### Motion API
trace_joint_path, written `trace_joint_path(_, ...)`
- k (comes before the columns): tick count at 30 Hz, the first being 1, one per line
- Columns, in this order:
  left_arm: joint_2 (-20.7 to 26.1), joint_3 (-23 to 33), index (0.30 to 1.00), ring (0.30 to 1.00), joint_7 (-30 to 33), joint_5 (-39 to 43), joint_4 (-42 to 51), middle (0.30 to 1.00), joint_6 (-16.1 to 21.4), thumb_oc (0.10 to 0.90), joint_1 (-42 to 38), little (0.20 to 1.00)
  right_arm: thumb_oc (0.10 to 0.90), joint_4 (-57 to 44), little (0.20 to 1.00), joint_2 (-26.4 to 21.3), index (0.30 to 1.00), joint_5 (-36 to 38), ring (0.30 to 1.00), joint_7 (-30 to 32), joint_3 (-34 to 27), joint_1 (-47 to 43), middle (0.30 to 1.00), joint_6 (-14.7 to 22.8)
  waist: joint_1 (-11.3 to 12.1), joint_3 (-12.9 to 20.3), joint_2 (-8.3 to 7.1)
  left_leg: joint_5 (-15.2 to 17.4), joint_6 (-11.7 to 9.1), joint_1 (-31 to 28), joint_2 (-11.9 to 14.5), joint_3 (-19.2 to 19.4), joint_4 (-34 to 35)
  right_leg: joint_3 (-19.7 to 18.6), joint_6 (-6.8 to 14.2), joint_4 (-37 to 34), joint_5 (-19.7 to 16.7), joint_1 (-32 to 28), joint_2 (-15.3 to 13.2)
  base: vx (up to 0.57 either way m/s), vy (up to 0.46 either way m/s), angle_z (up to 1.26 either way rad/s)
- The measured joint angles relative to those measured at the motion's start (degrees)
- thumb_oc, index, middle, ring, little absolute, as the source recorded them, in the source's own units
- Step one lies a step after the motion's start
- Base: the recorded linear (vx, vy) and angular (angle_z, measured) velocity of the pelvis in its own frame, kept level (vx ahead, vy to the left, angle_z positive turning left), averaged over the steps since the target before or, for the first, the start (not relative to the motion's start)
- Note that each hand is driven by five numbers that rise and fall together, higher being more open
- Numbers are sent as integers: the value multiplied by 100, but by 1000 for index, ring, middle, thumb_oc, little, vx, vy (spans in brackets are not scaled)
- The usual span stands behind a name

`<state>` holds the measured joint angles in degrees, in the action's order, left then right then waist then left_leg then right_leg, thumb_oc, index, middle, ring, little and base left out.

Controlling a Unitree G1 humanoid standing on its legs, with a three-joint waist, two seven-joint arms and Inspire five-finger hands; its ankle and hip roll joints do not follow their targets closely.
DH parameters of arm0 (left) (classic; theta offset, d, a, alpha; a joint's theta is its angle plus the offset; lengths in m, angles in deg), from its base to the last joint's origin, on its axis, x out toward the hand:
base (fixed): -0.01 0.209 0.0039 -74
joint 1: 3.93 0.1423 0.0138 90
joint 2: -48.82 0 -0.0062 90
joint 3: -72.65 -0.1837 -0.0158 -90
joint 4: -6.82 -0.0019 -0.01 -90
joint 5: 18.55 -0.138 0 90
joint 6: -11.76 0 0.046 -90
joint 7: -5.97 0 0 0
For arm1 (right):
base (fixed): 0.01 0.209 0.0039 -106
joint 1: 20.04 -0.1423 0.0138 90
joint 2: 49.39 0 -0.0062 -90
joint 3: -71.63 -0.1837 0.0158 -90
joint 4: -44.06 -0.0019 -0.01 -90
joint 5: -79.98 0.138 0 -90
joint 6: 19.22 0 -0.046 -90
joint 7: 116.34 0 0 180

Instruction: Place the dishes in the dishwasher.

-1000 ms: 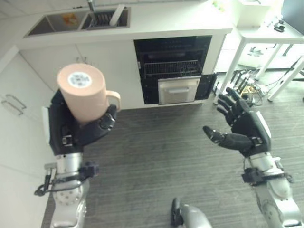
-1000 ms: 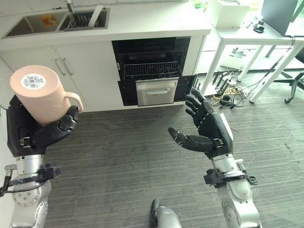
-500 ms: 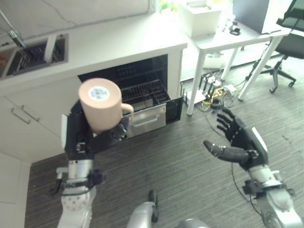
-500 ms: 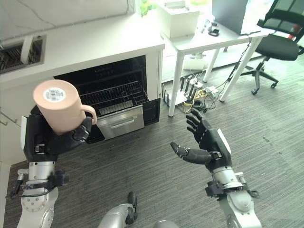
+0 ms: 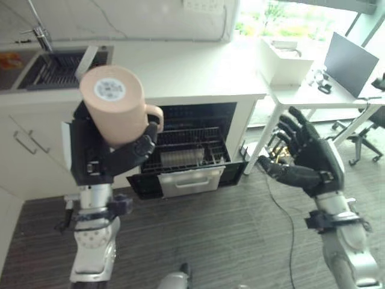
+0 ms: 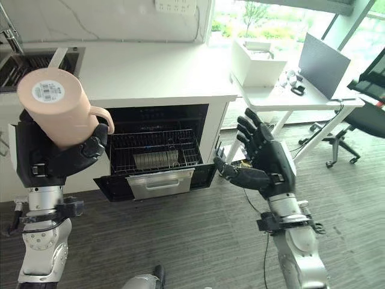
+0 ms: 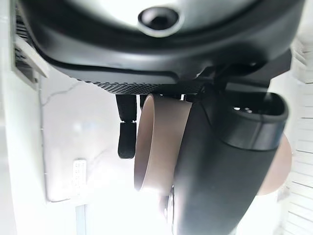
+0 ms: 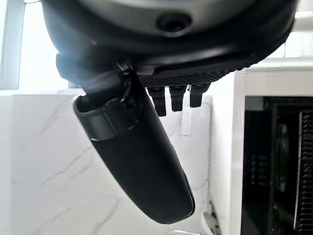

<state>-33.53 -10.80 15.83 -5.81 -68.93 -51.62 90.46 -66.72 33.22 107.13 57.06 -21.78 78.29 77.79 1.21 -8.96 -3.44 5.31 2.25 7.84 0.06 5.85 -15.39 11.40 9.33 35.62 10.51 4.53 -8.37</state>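
Note:
A peach-pink mug [image 5: 117, 105] is held upside down and tilted, its labelled base up, in my left hand [image 5: 102, 159], whose fingers and thumb curl round its body; the mug [image 7: 156, 142] shows past the thumb in the left wrist view. Straight ahead under the white counter [image 5: 180, 66] the dishwasher [image 5: 186, 150] stands open, its wire rack [image 5: 183, 153] pulled out with a pale dish lying in it. My right hand [image 5: 310, 159] is raised at the right, open, fingers spread and holding nothing.
A sink [image 5: 54, 63] with a tap is set into the counter at the left. A white desk [image 5: 325, 90] with a white box [image 5: 283, 57] and a laptop stands at the right, an office chair [image 6: 361, 117] beyond it. Striped grey floor [image 5: 228, 229] lies before the dishwasher.
The camera has swung, so the open dishwasher now sits centred ahead. My left hand still holds the mug high; my right hand is at about the same height, still open.

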Motion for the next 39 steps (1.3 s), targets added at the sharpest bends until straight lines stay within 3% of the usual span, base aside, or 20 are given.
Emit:
trace_joint_path(1, 31, 100, 300, 300, 96, 14, 27, 300, -8, 400, -44, 300, 800, 11, 900, -79, 900, 0, 900, -54, 0, 12, 900, 0, 40, 8, -38, 15, -10, 50, -9, 14, 1, 172, -79, -1206, -55, 75, -194, 199, -334, -1)
trace_joint_path(3, 17, 183, 300, 300, 190, 40, -45, 300, -27, 400, -48, 300, 800, 82, 900, -82, 900, 5, 900, -62, 17, 33, 900, -20, 41, -5, -40, 150, -82, 109, -37, -48, -177, 124, -45, -1681, -359, 414, -408, 326, -377, 6)
trace_joint_path(4, -35, 238, 300, 300, 206, 35, -102, 300, -14, 400, -93, 300, 800, 61, 900, -169, 900, 12, 900, -95, 13, 72, 900, -1, 17, -22, -42, 258, -210, 259, -103, -115, -349, -340, -71, -1488, -397, 840, -381, 279, -228, 39)
trace_joint_path(5, -37, 231, 300, 300, 291, 46, -120, 300, -54, 400, -101, 300, 800, 53, 900, -189, 900, 10, 900, -147, -13, 143, 900, -2, -173, -56, -92, 259, -132, 318, -235, -306, -390, -963, 9, -1547, -440, 1030, -302, 260, -230, 49)
trace_joint_path(7, -3, 234, 300, 300, 314, 32, -111, 300, -170, 400, 117, 300, 800, 57, 900, -156, 900, 9, 900, -178, 51, 313, 900, -128, -301, -99, -129, 348, -139, 203, -395, -459, -458, -1316, 56, -1662, -610, 1289, -332, 259, -258, 69)
trace_joint_path(11, -8, 265, 300, 300, 330, 67, 77, 300, -182, 400, 478, 300, 800, 47, 900, -181, 900, 7, 900, -207, 37, 370, 900, -173, -144, -96, -173, 673, -259, -60, -380, -696, -609, -925, -108, -1859, -793, 954, -187, 292, -364, 48)
trace_joint_path(12, -21, 271, 300, 300, 335, 132, 220, 300, -168, 400, 517, 300, 800, 72, 900, -228, 900, 7, 900, -172, 43, 267, 900, -208, -77, -112, -111, 764, -325, -30, -239, -780, -672, -818, -312, -1906, -1073, 882, -63, 236, -316, 43)
trace_joint_path(13, 1, 260, 300, 300, 316, 258, 297, 300, -198, 400, 534, 300, 800, 75, 900, -272, 900, 8, 900, -109, 46, 208, 900, -282, -88, -85, -2, 749, -419, -100, -65, -884, -575, -615, -436, -1859, -949, 821, 77, 178, -248, 25)
trace_joint_path(16, 5, 269, 300, 300, 284, 268, 532, 300, -205, 400, 526, 300, 800, 79, 900, -427, 900, 9, 900, -6, 33, 25, 900, -377, -99, -58, 133, 589, -644, -364, 342, -894, -214, -397, -800, -1833, -832, 723, 435, 169, -236, 12)
trace_joint_path(18, 7, 131, 300, 300, 65, 269, 548, 300, -208, 400, 484, 300, 800, 155, 900, -453, 900, 10, 900, 75, 28, 71, 900, -397, -107, -64, 208, 306, -927, -585, 604, -578, 36, -254, -1024, -1768, -489, 548, 672, 268, -357, 29)
trace_joint_path(20, -54, 130, 300, 300, 24, 339, 518, 300, -203, 400, 556, 300, 800, 300, 900, -448, 900, 6, 900, -5, 28, 119, 900, -413, -85, -65, 183, 17, -973, -582, 609, -579, -97, -147, -1049, -1660, -261, 439, 656, 171, -139, 34)
trace_joint_path(22, -120, 131, 300, 300, -150, 448, 411, 300, -146, 400, 600, 300, 800, 403, 900, -442, 900, 2, 900, 2, -3, 131, 900, -413, -3, -109, 148, 39, -908, -228, 642, -326, -539, -83, -1159, -1650, -138, 388, 562, 114, 82, 32)
trace_joint_path(24, -162, 122, 300, 300, -193, 448, 402, 300, -142, 400, 589, 300, 800, 540, 900, -417, 900, -4, 900, 60, -5, 79, 900, -414, 1, -133, 285, 95, -862, 222, 817, 157, -374, 202, -1132, -1686, -131, 331, 580, 163, 169, 47)
trace_joint_path(26, -165, 107, 300, 300, -188, 463, 399, 300, -91, 400, 569, 300, 800, 586, 900, -392, 900, -14, 900, 114, -1, 101, 900, -431, -93, -122, 350, 85, -863, 515, 962, 301, -196, 371, -1112, -1760, -110, 266, 620, 217, 202, 47)
trace_joint_path(30, -184, 64, 300, 300, -176, 463, 279, 300, 11, 400, 565, 300, 800, 584, 900, -451, 900, -28, 900, 190, 7, 144, 900, -431, -87, -147, 523, -111, -975, 984, 1182, -230, -127, 368, -992, -1845, -66, 230, 824, 234, 257, -2)
trace_joint_path(32, -184, 62, 300, 300, -179, 462, 207, 300, 10, 400, 553, 300, 800, 580, 900, -459, 900, -27, 900, 213, -34, 179, 900, -430, -98, -141, 532, -189, -916, 917, 1173, -113, -127, 328, -1022, -1815, -51, 190, 807, 214, 250, -22)
trace_joint_path(34, -184, 44, 300, 300, -181, 458, 191, 300, 7, 400, 499, 300, 800, 537, 900, -459, 900, -17, 900, 233, -171, 344, 900, -433, -133, -134, 544, -257, -820, 670, 1068, -16, -55, 281, -1063, -1794, -13, 84, 728, 220, 240, -12)
trace_joint_path(36, -178, 46, 300, 300, -176, 459, 187, 300, 4, 400, 353, 300, 800, 403, 900, -424, 900, -14, 900, 263, -360, 577, 900, -434, -114, -143, 415, -469, -684, 477, 712, 47, 42, 159, -872, -1591, 113, 58, 382, 220, 232, -1)
trace_joint_path(38, -170, 34, 300, 300, -178, 460, 187, 300, -9, 400, 44, 300, 800, 265, 900, -239, 900, -20, 900, 345, -373, 627, 900, -444, -97, -136, 229, -161, -251, 405, 250, 169, -165, 92, -564, -1565, 113, -94, -73, 275, 277, 21)
trace_joint_path(39, -166, 29, 300, 300, -182, 458, 185, 300, -32, 400, -89, 300, 800, 264, 900, -166, 900, -20, 900, 387, -336, 568, 900, -454, -100, -131, 195, -125, -229, 402, 153, 179, -251, 102, -529, -1547, 93, -148, -193, 253, 254, 30)
